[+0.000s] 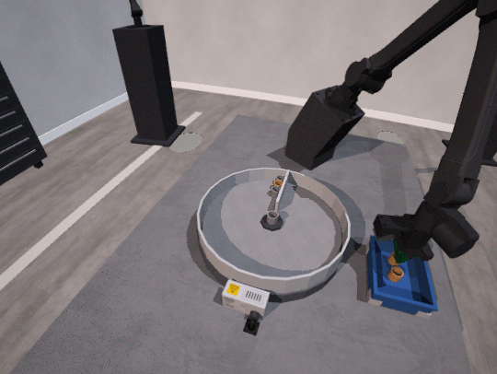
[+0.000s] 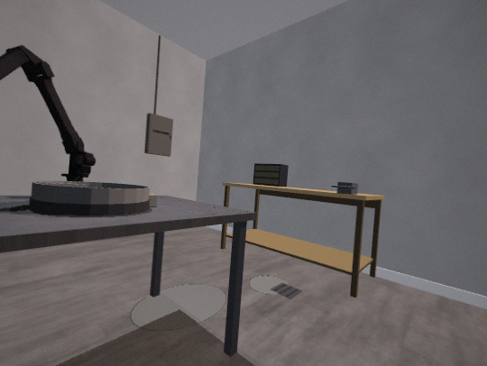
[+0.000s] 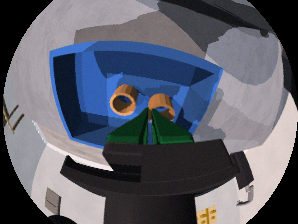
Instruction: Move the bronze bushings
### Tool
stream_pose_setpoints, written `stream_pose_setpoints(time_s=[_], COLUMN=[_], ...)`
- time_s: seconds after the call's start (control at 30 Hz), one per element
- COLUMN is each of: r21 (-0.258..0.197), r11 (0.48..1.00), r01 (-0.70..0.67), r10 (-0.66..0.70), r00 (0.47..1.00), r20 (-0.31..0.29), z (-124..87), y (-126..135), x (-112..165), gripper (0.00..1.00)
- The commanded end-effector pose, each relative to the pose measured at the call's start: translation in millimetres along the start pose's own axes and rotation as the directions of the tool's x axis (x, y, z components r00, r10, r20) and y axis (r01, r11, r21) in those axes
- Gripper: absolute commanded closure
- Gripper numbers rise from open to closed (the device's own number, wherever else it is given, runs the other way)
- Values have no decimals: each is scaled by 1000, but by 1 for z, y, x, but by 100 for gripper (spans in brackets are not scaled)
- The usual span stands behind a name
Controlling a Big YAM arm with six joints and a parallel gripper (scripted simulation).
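My gripper [image 1: 399,256] hangs over the blue crate [image 1: 400,280] at the right of the turntable [image 1: 272,228]. Its green fingers [image 3: 154,128] are shut on nothing, just above a bronze bushing [image 3: 162,106] inside the crate. It also shows in the top view [image 1: 392,258]. Another bronze bushing [image 1: 396,274] lies on the crate floor, also seen in the wrist view [image 3: 123,100]. On the turntable, a bronze bushing [image 1: 277,182] sits beside the white divider [image 1: 282,189] with grey bushings [image 1: 274,189] next to it. A grey bushing [image 1: 272,216] sits on the hub.
A white control box [image 1: 245,295] with a yellow label sits at the turntable's front. The dark slanted base of my arm stands behind the turntable. A black pillar [image 1: 147,83] stands at the back left. A wooden bench [image 2: 307,198] shows in the exterior view.
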State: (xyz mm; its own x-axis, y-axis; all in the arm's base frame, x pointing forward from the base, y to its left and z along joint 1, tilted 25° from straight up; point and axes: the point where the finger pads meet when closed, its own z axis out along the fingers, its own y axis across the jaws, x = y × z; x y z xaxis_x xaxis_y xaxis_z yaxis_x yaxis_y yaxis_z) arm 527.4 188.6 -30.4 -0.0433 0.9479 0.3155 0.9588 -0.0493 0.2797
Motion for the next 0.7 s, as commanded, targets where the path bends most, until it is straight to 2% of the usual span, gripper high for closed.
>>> stream_pose_setpoints(time_s=[0.0, 0.67], r21=[-17, -17], r11=[1000, 1000], r01=[3, 6], r10=[-3, -6], r00=[1000, 1000], r20=[-4, -6], z=[2, 9], y=[9, 10], x=[7, 9], gripper=[100, 100])
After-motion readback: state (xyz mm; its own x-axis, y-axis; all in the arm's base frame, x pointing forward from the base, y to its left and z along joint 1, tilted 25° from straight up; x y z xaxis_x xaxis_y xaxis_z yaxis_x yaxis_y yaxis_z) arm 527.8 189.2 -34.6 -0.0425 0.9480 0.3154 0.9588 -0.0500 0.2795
